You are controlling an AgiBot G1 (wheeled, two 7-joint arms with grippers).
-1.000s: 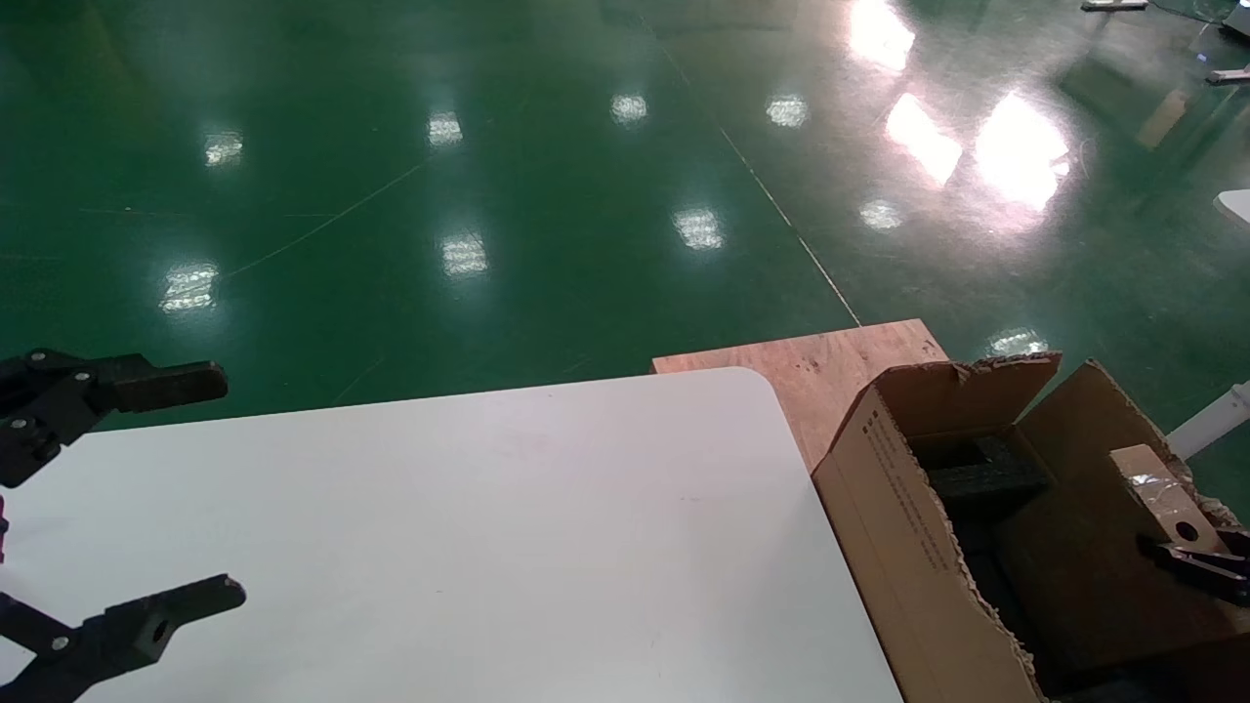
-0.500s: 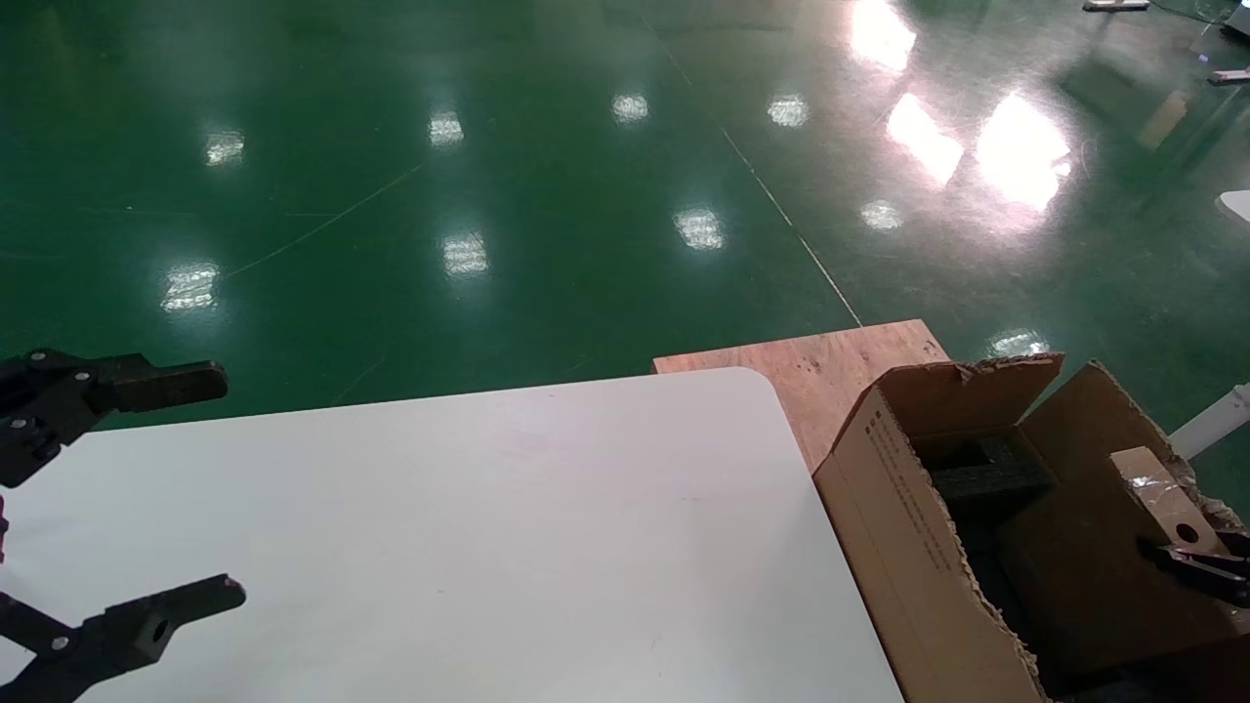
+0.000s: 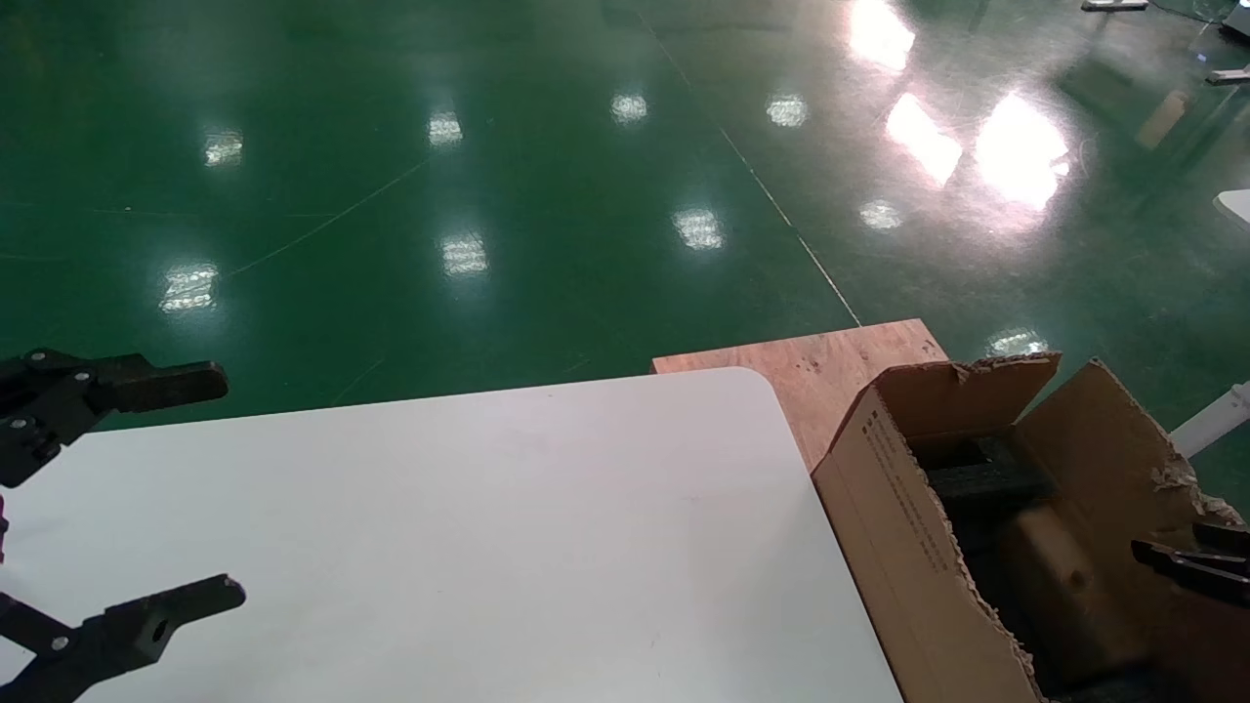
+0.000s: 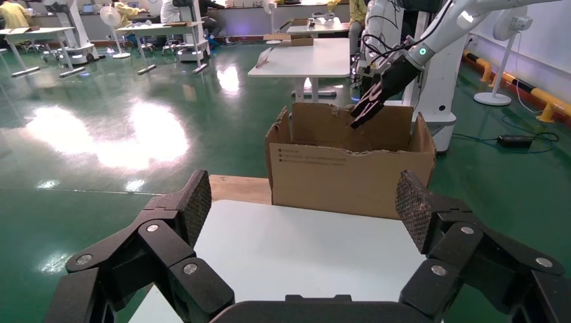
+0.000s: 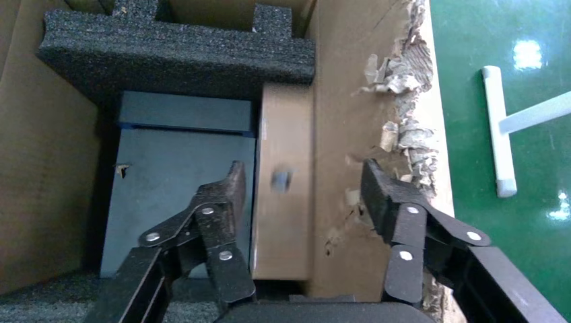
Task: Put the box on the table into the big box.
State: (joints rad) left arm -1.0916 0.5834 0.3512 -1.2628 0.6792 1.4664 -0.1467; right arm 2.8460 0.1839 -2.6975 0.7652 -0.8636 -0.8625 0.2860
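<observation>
Cardboard and green floor fill the head view: the big box (image 3: pixel 908 527) stands off the white tabletop's (image 3: pixel 469 547) rounded corner, a wooden board (image 3: pixel 830 366) showing between and behind them. The box (image 3: pixel 1060 586) lies blurred inside the carton, below black foam (image 3: pixel 986 478). The right claw (image 3: pixel 1196 561) enters at the carton's right edge, with a torn flap rim beside it; the left claw (image 3: pixel 127 498) hovers over the tabletop's left side, its fingers wide apart and holding nothing.

From the left wrist, the left claw (image 4: pixel 303 208) frames the carton (image 4: pixel 350 175) head-on, black print visible on its side, with the right claw (image 4: pixel 367 111) poised above its opening.

The right wrist view looks down into the carton (image 5: pixel 350 81): the box (image 5: pixel 283 182) rests between a dark block (image 5: pixel 178 182) and the ragged carton wall, below the foam (image 5: pixel 175 54). The right claw (image 5: pixel 303 192) is spread apart above it, not touching.
</observation>
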